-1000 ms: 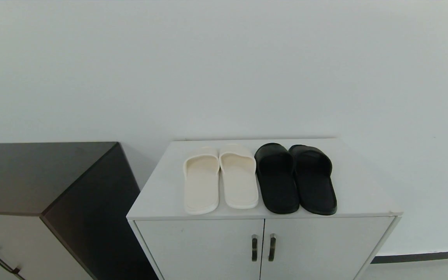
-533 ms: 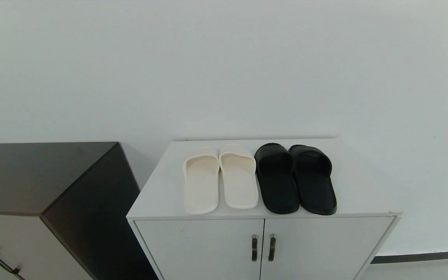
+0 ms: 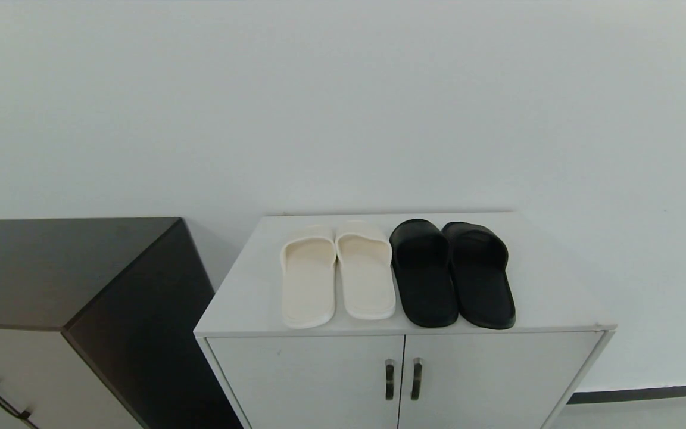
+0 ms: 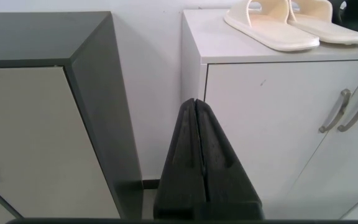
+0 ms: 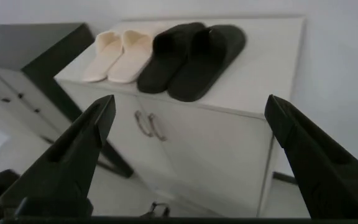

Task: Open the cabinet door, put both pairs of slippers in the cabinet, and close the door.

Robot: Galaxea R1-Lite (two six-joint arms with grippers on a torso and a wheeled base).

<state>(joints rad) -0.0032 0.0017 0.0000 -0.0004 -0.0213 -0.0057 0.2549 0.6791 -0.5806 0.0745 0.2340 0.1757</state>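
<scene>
A white cabinet (image 3: 242,304) stands against the wall with both doors shut and two metal handles (image 3: 402,379) at the middle seam. On its top lie a cream pair of slippers (image 3: 337,275) on the left and a black pair of slippers (image 3: 453,274) on the right, side by side. My left gripper (image 4: 196,109) is shut with nothing in it, low in front of the cabinet's left door (image 4: 263,124). My right gripper (image 5: 188,115) is open wide, back from the cabinet (image 5: 253,74), with the slippers (image 5: 188,56) and handles (image 5: 148,126) beyond it.
A dark-topped cabinet (image 3: 63,268) stands close to the left of the white one, with a narrow gap between them. A plain wall is behind. Bare floor (image 3: 646,414) lies to the right of the white cabinet.
</scene>
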